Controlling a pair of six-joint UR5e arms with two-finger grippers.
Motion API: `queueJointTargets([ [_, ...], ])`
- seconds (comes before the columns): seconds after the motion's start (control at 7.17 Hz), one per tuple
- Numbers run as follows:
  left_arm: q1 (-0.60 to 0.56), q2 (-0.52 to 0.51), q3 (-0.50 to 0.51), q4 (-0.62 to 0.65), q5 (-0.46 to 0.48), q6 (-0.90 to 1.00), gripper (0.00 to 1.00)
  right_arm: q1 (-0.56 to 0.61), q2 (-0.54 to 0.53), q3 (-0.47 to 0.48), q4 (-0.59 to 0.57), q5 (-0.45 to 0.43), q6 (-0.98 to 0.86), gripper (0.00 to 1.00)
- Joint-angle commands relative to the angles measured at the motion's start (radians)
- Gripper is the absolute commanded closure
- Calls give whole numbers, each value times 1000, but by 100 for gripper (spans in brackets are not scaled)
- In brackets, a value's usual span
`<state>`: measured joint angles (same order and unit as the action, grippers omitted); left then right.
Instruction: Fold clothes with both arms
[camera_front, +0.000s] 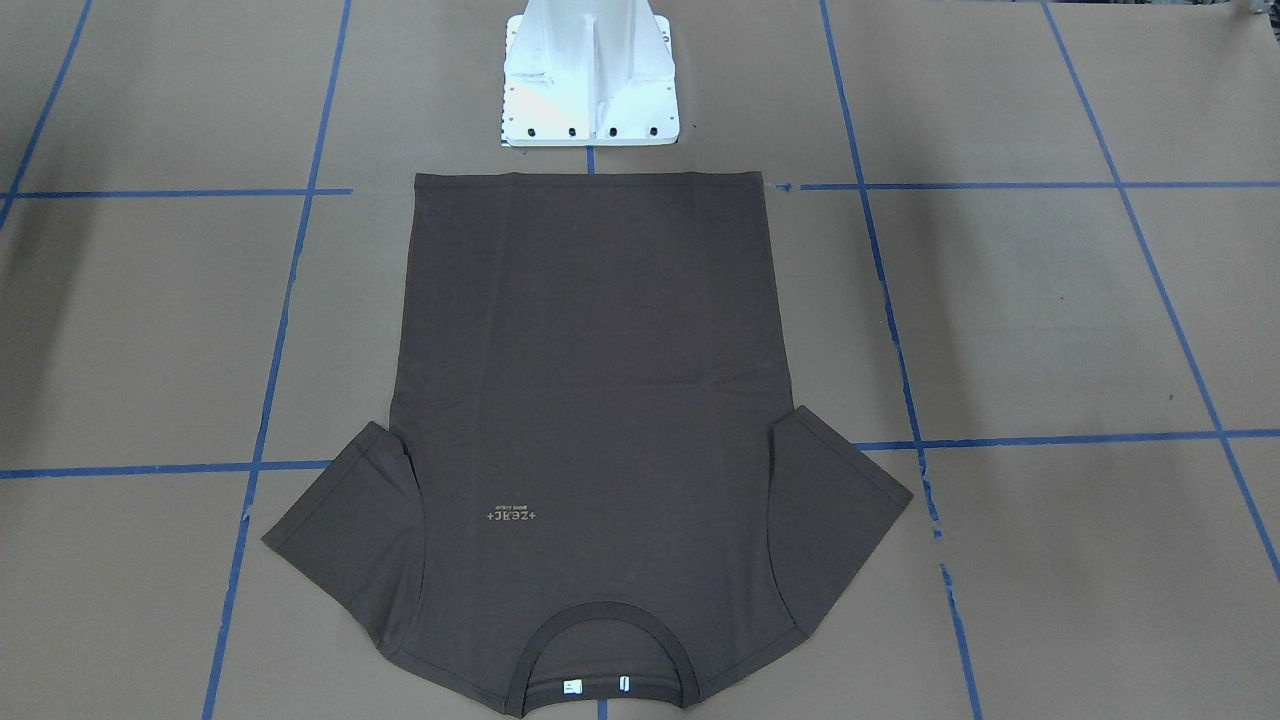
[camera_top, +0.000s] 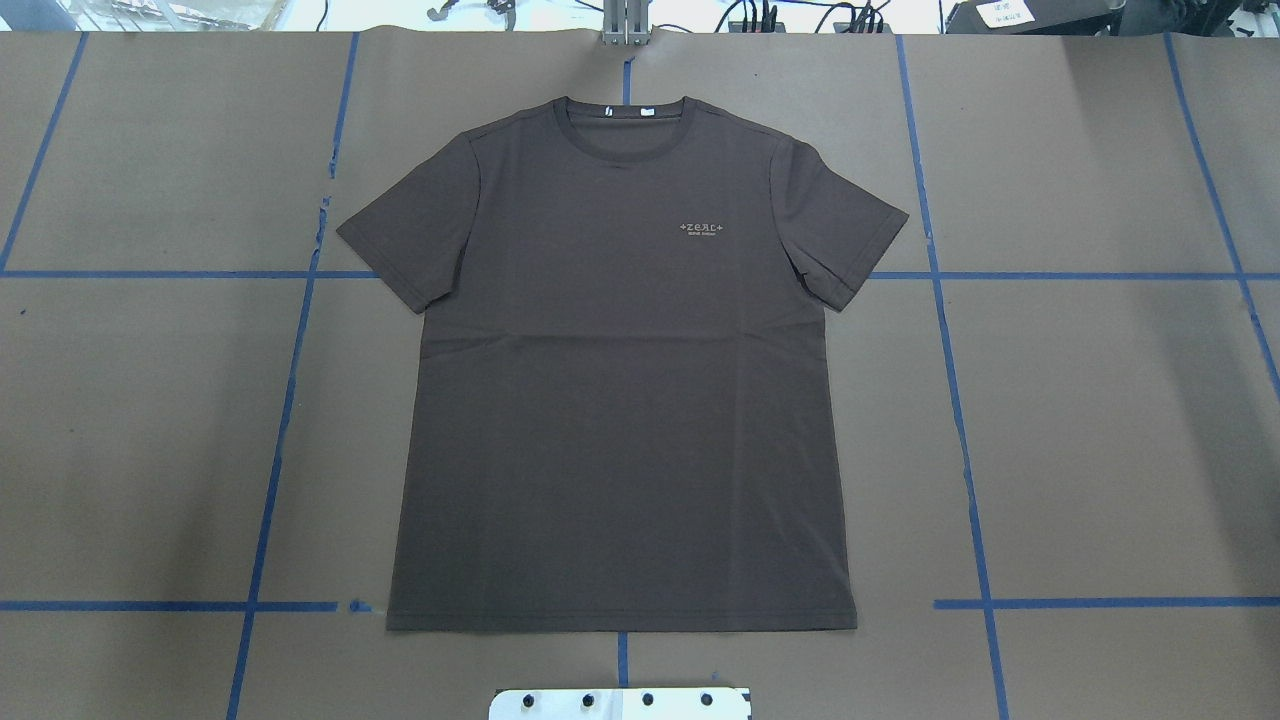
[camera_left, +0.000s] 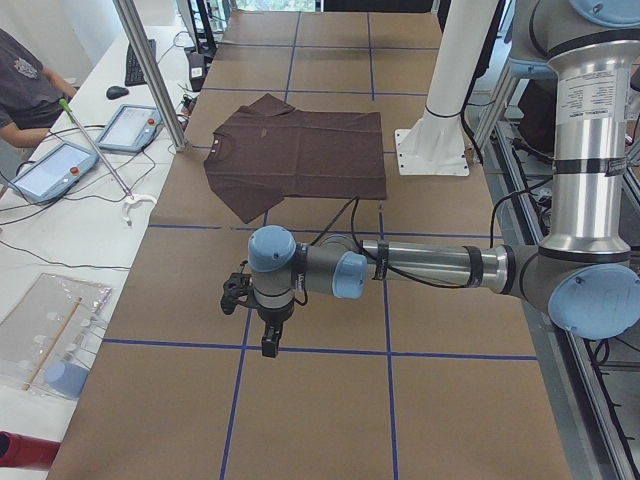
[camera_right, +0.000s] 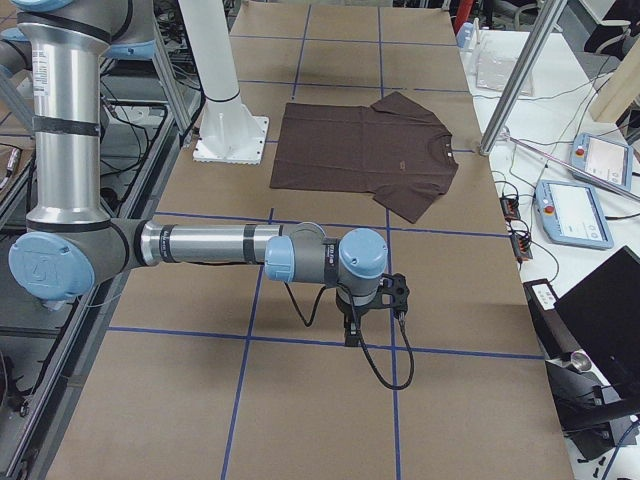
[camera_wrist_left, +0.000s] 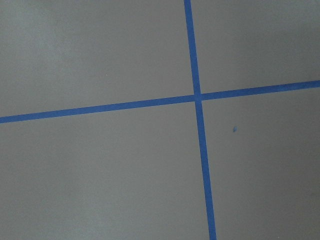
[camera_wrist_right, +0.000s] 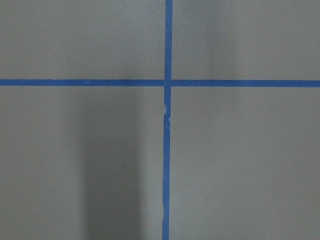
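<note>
The dark brown T-shirt (camera_top: 620, 400) lies flat and spread out, front up, on the brown paper, with its collar (camera_top: 625, 130) away from the robot's base and its pale chest logo (camera_top: 700, 229) showing. It also shows from across the table as the T-shirt (camera_front: 590, 380). My left gripper (camera_left: 270, 345) hangs over bare paper well off the shirt's side, pointing down. My right gripper (camera_right: 352, 335) hangs likewise on the opposite side. I cannot tell whether either is open or shut. Both wrist views show only paper and blue tape.
The white pedestal base (camera_front: 588, 75) stands just behind the shirt's hem. Blue tape lines (camera_top: 960, 420) grid the table. Past the far table edge are tablets (camera_left: 50, 170), a metal post (camera_left: 150, 70), cables, and a seated person (camera_left: 25, 85).
</note>
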<state>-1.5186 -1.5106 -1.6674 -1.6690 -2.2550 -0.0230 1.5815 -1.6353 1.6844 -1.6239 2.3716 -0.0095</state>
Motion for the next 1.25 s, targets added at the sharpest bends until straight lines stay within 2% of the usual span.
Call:
queueJointTargets([
  [0.0,0,0,-2,0,0,0,0,0,14,9,2,-3,0,0],
  [0.42,2,-55,-5,-21,5,-9,0,-12,61,9,10,11,0,0],
  [0.56,2,-104,-11,-26,0,-11,0,-65,83,14,69,18,0,0],
  [0.7,6,-181,-12,-18,-3,-5,0,-110,165,-14,114,20,2,0],
  [0.84,11,-189,0,-49,-3,-9,0,-144,208,-40,117,24,2,0],
  [0.98,40,-189,-2,-99,-3,-14,0,-234,257,-67,160,26,41,0],
  [1.12,98,-189,-8,-116,1,-15,0,-317,331,-118,261,20,178,0],
])
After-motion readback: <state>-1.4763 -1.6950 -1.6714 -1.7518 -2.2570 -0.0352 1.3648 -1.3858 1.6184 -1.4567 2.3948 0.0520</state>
